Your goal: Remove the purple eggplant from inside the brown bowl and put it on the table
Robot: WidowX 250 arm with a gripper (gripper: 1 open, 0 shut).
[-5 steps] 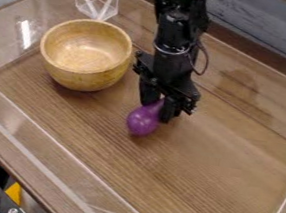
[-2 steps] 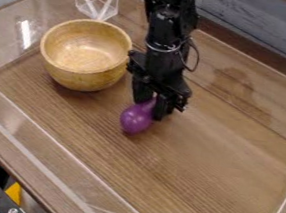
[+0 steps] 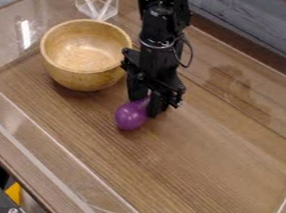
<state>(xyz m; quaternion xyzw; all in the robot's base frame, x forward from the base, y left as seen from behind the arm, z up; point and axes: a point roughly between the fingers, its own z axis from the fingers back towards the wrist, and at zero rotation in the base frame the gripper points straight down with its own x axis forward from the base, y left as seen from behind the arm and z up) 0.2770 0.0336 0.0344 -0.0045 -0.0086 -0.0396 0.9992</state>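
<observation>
The purple eggplant [image 3: 129, 120] lies low on the table [image 3: 211, 164], just right of the brown bowl [image 3: 86, 56], which holds nothing. My gripper [image 3: 140, 107] points straight down over the eggplant. Its black fingers [image 3: 153, 104] are closed on the eggplant's upper end, and the rounded purple body sticks out below and to the left of them. The eggplant's underside looks to be at the tabletop; I cannot tell whether it touches. The gripper is a short way clear of the bowl's right rim.
Clear plastic edging [image 3: 43, 159] runs around the table's sides. A clear plastic piece [image 3: 97, 4] stands behind the bowl at the back left. A grey plank wall [image 3: 273, 22] closes the far side. Bare wood-grain surface stretches to the right and front of the gripper.
The gripper has edged a little to the left, toward the bowl, and the eggplant has moved along with it. The bowl has stayed put.
</observation>
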